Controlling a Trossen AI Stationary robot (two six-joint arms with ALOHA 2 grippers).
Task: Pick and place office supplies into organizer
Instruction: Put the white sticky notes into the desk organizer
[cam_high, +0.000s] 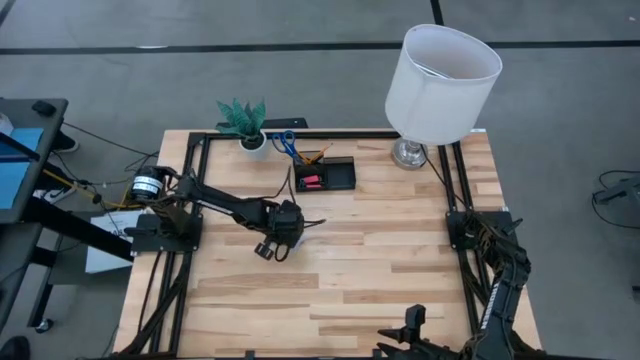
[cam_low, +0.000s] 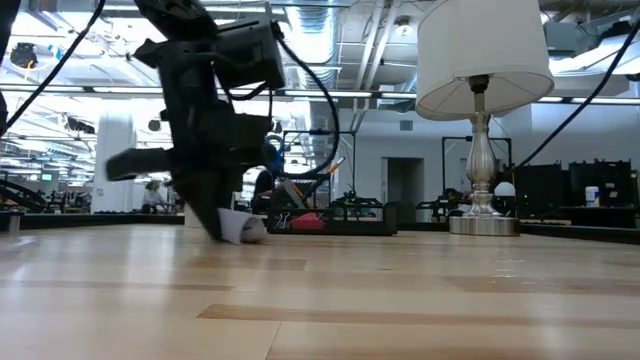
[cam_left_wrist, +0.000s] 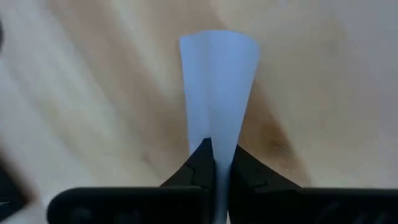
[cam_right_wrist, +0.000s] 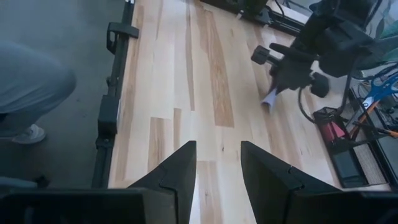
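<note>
Note pad (cam_left_wrist: 217, 87) (pale, bent) pinched in left hand (cam_left_wrist: 216, 163) on table (cam_high: 400, 250); right hand (cam_right_wrist: 217, 165) apart.

Pale lavender note pad (cam_left_wrist: 217, 93) at frame centre, against light wood-grain table (cam_high: 400, 260) with darker streaks. Black organizer (cam_high: 325, 176) upper centre, pink-red pieces (cam_high: 312, 182) inside, blue-handled scissors (cam_high: 284, 141) above it. White lampshade (cam_high: 442, 80) upper right. Green plant (cam_high: 243, 117), white pot (cam_high: 254, 143). Black arms.

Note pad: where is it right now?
The note pad is pinched in the shut left gripper at table level, left of centre in the high view, in front of the organizer.
</note>
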